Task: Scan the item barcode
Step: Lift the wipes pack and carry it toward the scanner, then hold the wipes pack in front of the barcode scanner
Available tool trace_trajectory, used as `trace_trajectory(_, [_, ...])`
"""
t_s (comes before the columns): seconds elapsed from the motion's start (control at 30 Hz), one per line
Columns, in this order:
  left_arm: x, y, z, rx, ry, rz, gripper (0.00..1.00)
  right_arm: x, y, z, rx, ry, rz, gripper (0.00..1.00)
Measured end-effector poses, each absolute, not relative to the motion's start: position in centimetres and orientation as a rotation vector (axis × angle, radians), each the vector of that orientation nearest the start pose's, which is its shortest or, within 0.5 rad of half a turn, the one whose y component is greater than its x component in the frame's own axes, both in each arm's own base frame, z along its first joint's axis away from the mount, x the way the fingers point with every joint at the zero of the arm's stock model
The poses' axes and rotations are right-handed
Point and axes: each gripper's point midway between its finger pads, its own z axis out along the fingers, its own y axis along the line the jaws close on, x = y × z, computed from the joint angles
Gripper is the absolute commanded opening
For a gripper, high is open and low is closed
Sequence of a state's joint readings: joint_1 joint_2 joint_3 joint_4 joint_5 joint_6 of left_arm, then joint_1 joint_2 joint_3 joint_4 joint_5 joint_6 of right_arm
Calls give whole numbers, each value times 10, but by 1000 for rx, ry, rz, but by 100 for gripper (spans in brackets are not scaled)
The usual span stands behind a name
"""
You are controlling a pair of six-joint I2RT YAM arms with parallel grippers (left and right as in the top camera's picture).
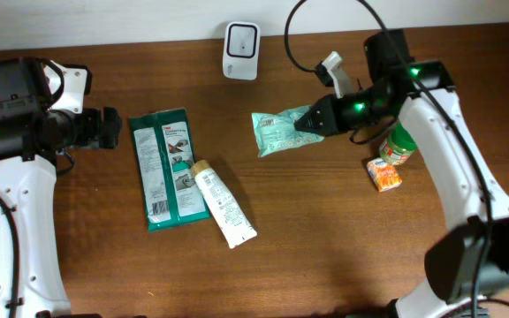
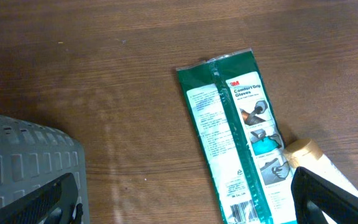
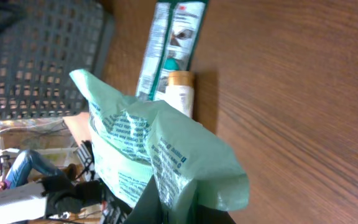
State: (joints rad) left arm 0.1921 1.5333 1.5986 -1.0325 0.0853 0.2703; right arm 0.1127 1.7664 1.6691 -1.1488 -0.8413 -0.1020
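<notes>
The wooden table (image 1: 325, 256) carries everything. The green glove pack (image 1: 162, 168) lies flat, left of the white scanner (image 1: 241, 40) and on my side of it. My left gripper (image 1: 104, 128) hangs spread wide beside it, holding nothing. The mint pouch (image 1: 277, 132), which I judge is the item to scan, is on my side of the scanner and slightly right. My right gripper (image 1: 315, 122) is clamped on its end, so its print can face the scanner. A cream tube (image 1: 224, 208) touches the pack's near corner.
</notes>
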Motion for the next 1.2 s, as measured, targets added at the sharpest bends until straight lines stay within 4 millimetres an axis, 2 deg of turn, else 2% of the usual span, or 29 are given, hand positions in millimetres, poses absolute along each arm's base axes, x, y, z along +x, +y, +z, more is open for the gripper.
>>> trace_trajectory(0.3, [386,60,251,133,2531,76,99,322,176,285,-585,2421,1230,4])
trace_trajectory(0.43, [386,60,251,133,2531,76,99,305,199,289,-673,2416,1264,4])
trace_trajectory(0.53, [386,60,251,133,2531,76,99,299,208,288,-654,2458,1278,4])
trace_trajectory(0.77, [386,60,251,133,2531,76,99,299,205,289,-417,2574,1302,4])
trace_trajectory(0.97, [386,60,251,133,2531,76,99,302,201,289,-341,2611,1262,4])
trace_trajectory(1.07, [386,60,251,133,2531,76,99,312,193,297,-319,2603,1125,4])
trace_trajectory(1.13, [386,60,251,133,2531,76,99,325,190,314,-322,2561,964,4])
trace_trajectory(1.2, [386,60,251,133,2530,76,99,339,195,334,-348,2502,826,4])
